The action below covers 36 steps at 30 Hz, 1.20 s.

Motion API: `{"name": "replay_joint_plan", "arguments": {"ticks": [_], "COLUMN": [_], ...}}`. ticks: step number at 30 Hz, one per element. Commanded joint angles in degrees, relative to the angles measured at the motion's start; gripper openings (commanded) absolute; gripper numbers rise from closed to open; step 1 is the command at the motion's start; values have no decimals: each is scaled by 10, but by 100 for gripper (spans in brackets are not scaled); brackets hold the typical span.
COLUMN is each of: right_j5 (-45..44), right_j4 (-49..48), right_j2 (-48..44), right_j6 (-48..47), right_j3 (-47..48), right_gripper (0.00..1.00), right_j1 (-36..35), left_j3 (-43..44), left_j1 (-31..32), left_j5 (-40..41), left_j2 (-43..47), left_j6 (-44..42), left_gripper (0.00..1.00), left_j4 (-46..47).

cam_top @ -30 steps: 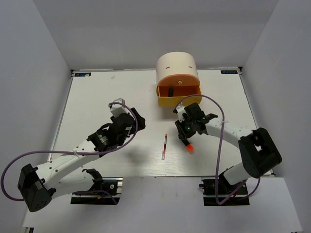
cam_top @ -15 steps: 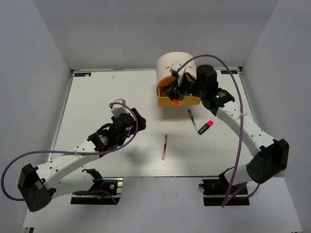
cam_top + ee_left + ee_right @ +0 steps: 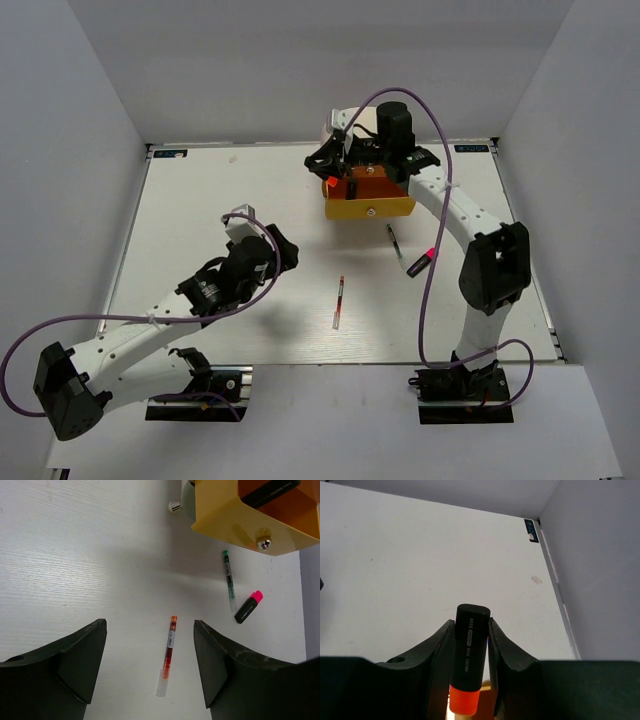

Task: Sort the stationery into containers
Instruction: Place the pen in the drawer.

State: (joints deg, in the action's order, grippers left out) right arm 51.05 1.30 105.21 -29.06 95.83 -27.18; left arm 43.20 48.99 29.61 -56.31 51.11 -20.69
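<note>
I have the right gripper [image 3: 470, 625] clenched on the orange highlighter [image 3: 470, 652], its black end poking out past the fingertips; from above, the gripper hangs over the left rear corner of the open yellow drawer [image 3: 370, 209], so I judge this the drop-off step; next I would want the marker fully over the tray, lowered, then the jaws let go, or it may catch the rim; the left gripper [image 3: 150, 624] hovers released and empty over the table [image 3: 75, 555]; the red pen [image 3: 169, 650] lies to the right of its fingers, nearer the front; the dark pen [image 3: 229, 577] and pink highlighter [image 3: 248, 607] lie further off towards the drawer.
</note>
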Motion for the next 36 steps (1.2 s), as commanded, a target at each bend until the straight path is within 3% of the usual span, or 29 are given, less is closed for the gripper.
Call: {"name": "replay_joint_plan", "arguments": {"ticks": [1, 17, 29, 36], "right_j5": [99, 70, 62, 45], "right_j4": [30, 127, 267, 336], "right_j2": [12, 69, 4, 5], "right_j6": [-64, -138, -254, -309], "right_j3": [65, 97, 30, 38], "right_gripper": [0, 0, 0, 0], "right_j1": [6, 56, 92, 95], "left_j3": [-12, -17, -17, -12], "left_j1": [3, 3, 3, 3], "left_j5": [12, 18, 12, 12], "left_j2": [22, 22, 22, 10], "left_j6": [2, 2, 2, -8], "left_gripper": [80, 80, 80, 80], "left_j4": [3, 8, 19, 19]}}
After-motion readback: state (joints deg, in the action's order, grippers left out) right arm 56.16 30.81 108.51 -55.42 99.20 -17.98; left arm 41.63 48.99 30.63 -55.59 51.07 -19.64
